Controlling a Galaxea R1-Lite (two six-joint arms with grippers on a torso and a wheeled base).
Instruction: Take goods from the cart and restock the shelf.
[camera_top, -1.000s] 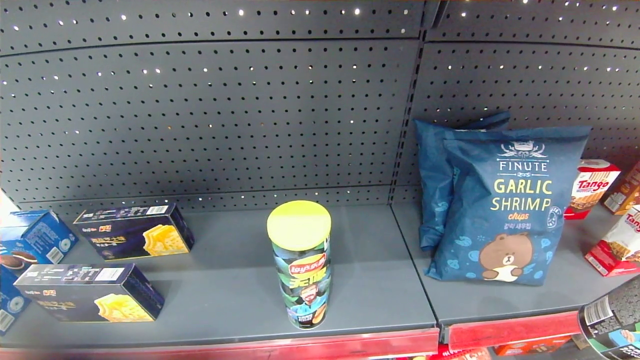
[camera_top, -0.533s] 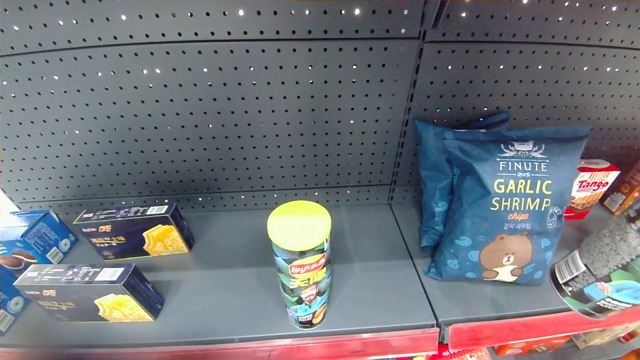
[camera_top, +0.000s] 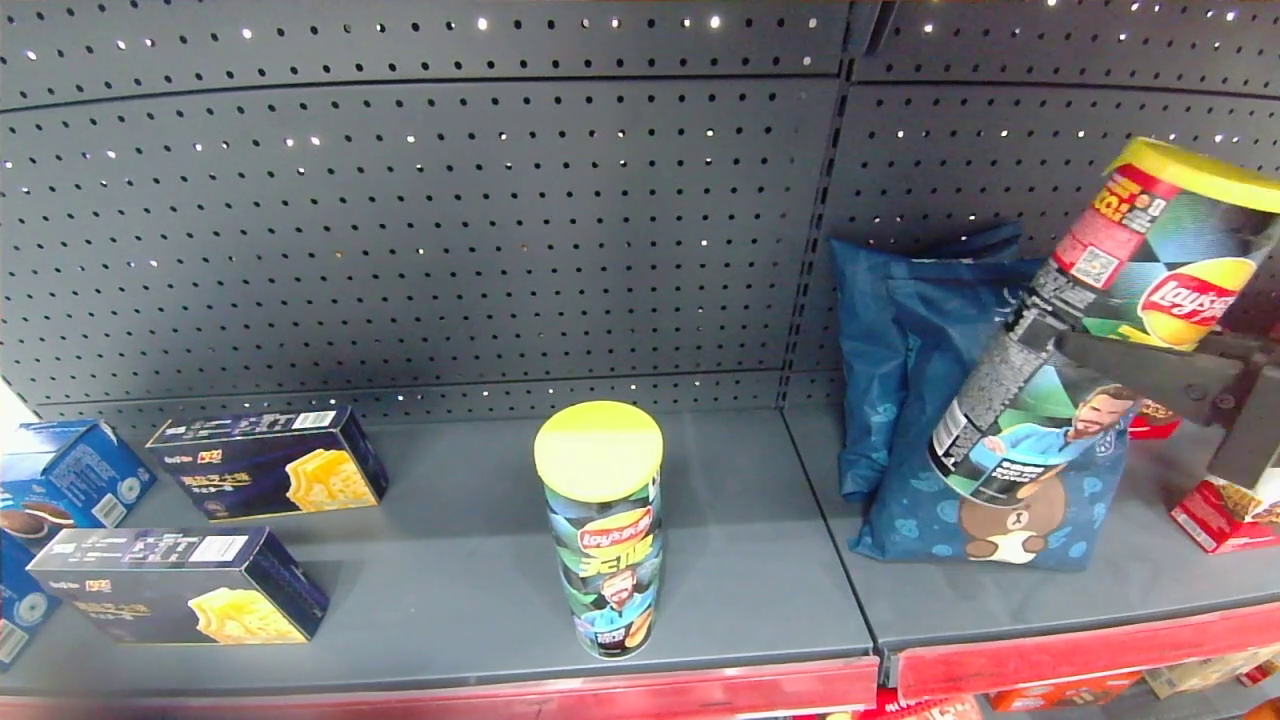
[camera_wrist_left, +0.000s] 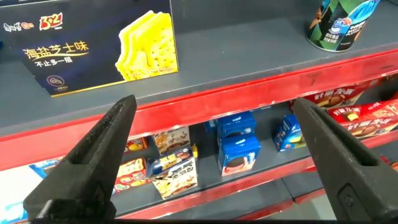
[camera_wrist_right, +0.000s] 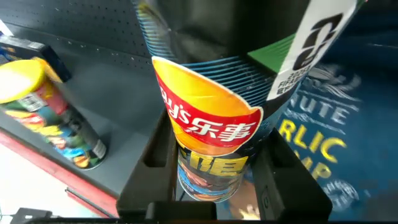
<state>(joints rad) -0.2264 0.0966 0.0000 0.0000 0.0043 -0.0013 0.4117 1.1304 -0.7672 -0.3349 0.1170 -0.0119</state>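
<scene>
Here, grey red-edged shelf (camera_top: 450, 590), perforated panel (camera_top: 400, 250) behind; right gripper (camera_wrist_right: 217, 165) holds can (camera_top: 1100, 290).

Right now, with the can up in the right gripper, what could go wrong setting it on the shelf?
1. The can is tilted in the right gripper, close before the blue chip bags; lowering it could knock them.
2. Released at that tilt, it may topple.
3. The other can stands near the shelf edge; a bump might push it off.

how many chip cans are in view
2. The standing can is upright mid-shelf, left of the blue bags; the held can is tilted in the right end effector, in front of those bags. Others may hide behind them.
</scene>
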